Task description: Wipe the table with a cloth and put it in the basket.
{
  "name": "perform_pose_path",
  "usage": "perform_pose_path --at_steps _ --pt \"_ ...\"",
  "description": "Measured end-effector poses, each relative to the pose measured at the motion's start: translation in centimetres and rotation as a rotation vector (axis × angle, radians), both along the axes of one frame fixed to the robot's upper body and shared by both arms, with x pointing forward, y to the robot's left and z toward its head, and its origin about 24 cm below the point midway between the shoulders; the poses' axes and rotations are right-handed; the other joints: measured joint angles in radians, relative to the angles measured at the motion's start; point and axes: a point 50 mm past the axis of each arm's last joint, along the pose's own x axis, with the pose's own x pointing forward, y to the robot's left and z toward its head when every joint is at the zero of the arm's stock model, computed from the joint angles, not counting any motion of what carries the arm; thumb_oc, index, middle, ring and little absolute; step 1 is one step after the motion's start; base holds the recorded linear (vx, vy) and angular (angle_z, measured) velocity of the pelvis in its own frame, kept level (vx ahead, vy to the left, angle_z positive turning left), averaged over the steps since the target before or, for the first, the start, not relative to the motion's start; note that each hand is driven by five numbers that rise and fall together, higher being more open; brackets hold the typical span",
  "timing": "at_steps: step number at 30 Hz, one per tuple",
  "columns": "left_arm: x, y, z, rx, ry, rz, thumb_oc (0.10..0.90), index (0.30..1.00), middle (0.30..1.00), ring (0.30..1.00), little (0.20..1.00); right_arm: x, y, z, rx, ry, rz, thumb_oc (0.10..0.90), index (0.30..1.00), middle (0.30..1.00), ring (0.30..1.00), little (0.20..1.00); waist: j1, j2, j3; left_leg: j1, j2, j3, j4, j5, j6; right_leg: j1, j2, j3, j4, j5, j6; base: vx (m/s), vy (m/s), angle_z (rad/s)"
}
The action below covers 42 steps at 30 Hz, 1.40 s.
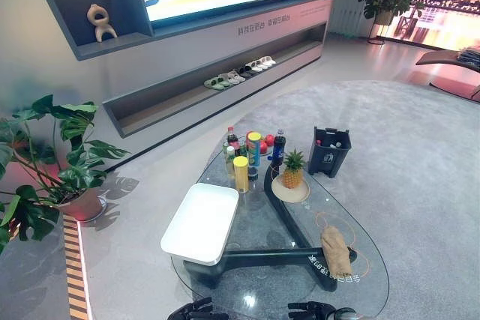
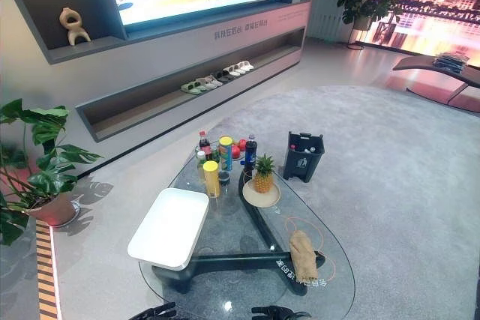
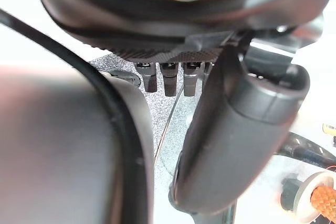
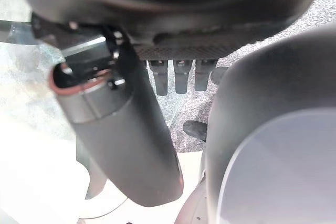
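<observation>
A tan cloth [image 1: 336, 251] lies crumpled on the glass counter [image 1: 255, 279] at the lower right of the frame, on its near right part, touched by neither robot hand. The dark basket [image 1: 328, 151] stands on the grey carpet [image 1: 420, 170] just past the counter's far right edge, right of centre. The left robot hand [image 1: 196, 310] and right robot hand [image 1: 313, 309] show at the bottom edge, at the counter's near rim, well apart from the cloth. In the wrist views each has its fingers straight and relaxed, grasping nothing. A white tray [image 1: 202, 221] sits left of centre, with bottles [image 1: 251, 151] and a pineapple [image 1: 292, 170] behind.
</observation>
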Motion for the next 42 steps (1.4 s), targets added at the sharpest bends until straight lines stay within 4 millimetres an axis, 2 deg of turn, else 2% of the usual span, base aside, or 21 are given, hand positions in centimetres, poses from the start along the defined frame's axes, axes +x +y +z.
perform_pose_path --at_steps 9,14,16,18,22,24,27,28,32,34,38,42 --pt "0.0 0.0 0.0 -0.001 0.006 0.002 0.8 0.9 0.9 0.9 0.9 0.2 0.0 0.1 -0.002 -0.037 0.016 0.8 0.9 0.9 0.9 0.9 -0.001 -0.001 0.002 -0.001 0.0 0.0 0.0 0.0 0.0 -0.001 0.0 0.0 0.0 -0.001 0.001 0.01 0.0 0.0" --pt "0.0 0.0 0.0 0.002 0.004 0.021 0.8 0.9 0.9 0.9 0.9 0.7 0.0 0.3 -0.033 -0.119 0.044 0.8 0.9 0.9 0.9 0.9 -0.001 0.002 0.012 -0.019 0.001 0.004 0.006 0.0 0.0 -0.02 0.001 0.002 0.003 -0.002 0.003 -0.01 -0.002 -0.01" --pt "0.2 -0.1 0.0 -0.003 -0.003 0.026 0.8 0.9 0.9 0.9 0.9 1.4 0.1 0.8 -0.046 -0.184 0.062 0.8 0.9 0.9 0.9 0.9 -0.002 0.009 0.02 -0.049 0.003 0.009 0.006 0.003 0.0 -0.052 0.002 0.006 0.006 0.004 0.006 -0.05 -0.014 -0.08" --pt "0.9 -0.1 0.3 -0.002 -0.032 0.024 0.8 0.9 0.9 0.9 0.9 3.0 0.3 1.7 -0.063 -0.281 0.079 0.8 0.9 0.9 0.9 0.9 -0.007 0.019 0.061 -0.076 -0.001 0.011 0.007 0.013 0.005 -0.083 0.004 0.009 0.015 0.015 0.0 -0.09 -0.019 -0.05" --pt "2.3 0.2 0.8 0.004 -0.09 0.034 0.8 0.9 0.9 0.9 0.9 5.1 0.9 3.2 -0.086 -0.409 0.094 0.8 0.9 0.9 0.9 0.9 -0.008 0.015 0.112 -0.127 0.001 0.01 0.008 0.025 0.003 -0.144 0.007 0.009 0.038 0.017 0.001 -0.14 -0.006 0.01" --pt "3.4 0.2 1.2 0.015 -0.126 0.041 0.8 0.9 0.9 0.9 0.9 6.7 1.2 4.2 -0.103 -0.491 0.093 0.8 0.9 0.9 0.9 0.9 -0.009 0.009 0.152 -0.169 0.001 0.01 0.026 0.031 0.004 -0.177 0.007 0.008 0.053 0.022 0.003 -0.19 0.001 0.03" --pt "7.0 -0.3 2.3 0.018 -0.212 0.035 0.8 0.9 0.9 0.9 0.9 10.6 1.4 6.8 -0.137 -0.649 0.087 0.8 0.9 0.9 0.9 0.9 -0.015 0.007 0.253 -0.244 -0.002 0.01 0.069 0.035 0.006 -0.254 0.01 0.005 0.102 0.02 0.007 -0.11 -0.012 0.03" --pt "7.5 -0.4 2.5 0.015 -0.226 0.032 0.8 0.9 0.9 0.9 0.9 11.1 1.5 7.2 -0.142 -0.673 0.082 0.8 0.9 0.9 0.9 0.9 -0.017 0.006 0.265 -0.254 -0.003 0.01 0.076 0.035 0.006 -0.263 0.009 0.005 0.108 0.02 0.008 -0.06 -0.004 0.01" --pt "10.3 -1.2 3.9 -0.016 -0.328 0.039 0.8 0.9 0.9 0.9 0.9 14.6 2.3 11.1 -0.152 -0.889 0.03 0.8 0.9 0.9 0.9 0.9 -0.034 0.006 0.352 -0.328 -0.008 0.012 0.102 0.041 0.011 -0.355 0.001 0.009 0.171 0.012 0.017 -0.14 0.005 -0.03" --pt "11.2 -1.3 4.4 -0.016 -0.355 0.037 0.8 0.9 0.9 0.9 0.9 15.7 2.4 12.2 -0.17 -0.943 0.014 0.8 0.9 0.9 0.9 0.9 -0.04 0.006 0.385 -0.346 -0.012 0.013 0.117 0.043 0.014 -0.379 -0.003 0.011 0.194 0.007 0.021 -0.11 0.01 0.01" --pt "13.8 -1.6 6.0 -0.033 -0.453 0.043 0.8 0.9 0.9 0.9 0.9 18.0 2.5 16.2 -0.2 -1.134 -0.063 0.8 0.9 0.9 0.9 0.9 -0.043 0.008 0.461 -0.429 -0.018 0.023 0.161 0.042 0.015 -0.485 -0.012 0.024 0.282 -0.009 0.022 -0.08 0.034 -0.06" --pt "14.2 -1.7 6.3 -0.027 -0.479 0.05 0.8 0.9 0.9 0.9 0.9 18.7 2.1 18.6 -0.261 -1.267 -0.182 0.8 0.9 0.9 0.9 0.9 -0.056 0.007 0.475 -0.462 -0.023 0.037 0.17 0.044 0.018 -0.539 -0.021 0.041 0.325 -0.019 0.027 -0.06 0.043 -0.11"
